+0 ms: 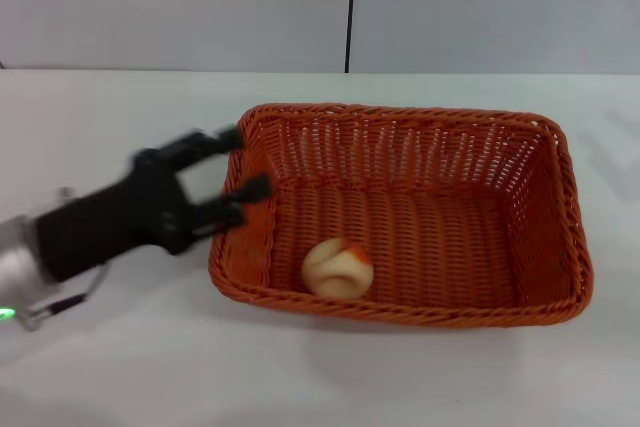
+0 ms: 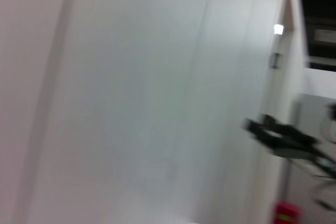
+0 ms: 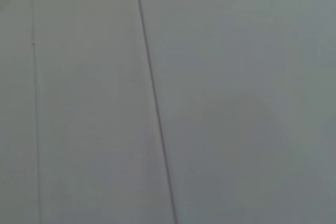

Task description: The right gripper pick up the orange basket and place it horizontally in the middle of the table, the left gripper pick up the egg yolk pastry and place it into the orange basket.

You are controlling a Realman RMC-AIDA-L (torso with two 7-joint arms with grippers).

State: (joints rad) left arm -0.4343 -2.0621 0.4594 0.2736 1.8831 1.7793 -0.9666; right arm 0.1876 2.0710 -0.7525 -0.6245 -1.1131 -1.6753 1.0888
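The orange basket (image 1: pixel 400 212) lies lengthwise on the white table (image 1: pixel 120 117), right of centre in the head view. Inside it, near its front left corner, rests the egg yolk pastry (image 1: pixel 338 267), pale with an orange-red patch on top. My left gripper (image 1: pixel 238 162) hovers at the basket's left rim, open, with nothing between its fingers; one fingertip reaches just over the rim. Its black arm runs back to the lower left. The right gripper is out of view. The right wrist view shows only a pale wall; the left one also shows black gripper fingers at its right edge.
A grey wall with a dark vertical seam (image 1: pixel 351 7) rises behind the table's far edge. White tabletop spreads to the left of the basket and in front of it.
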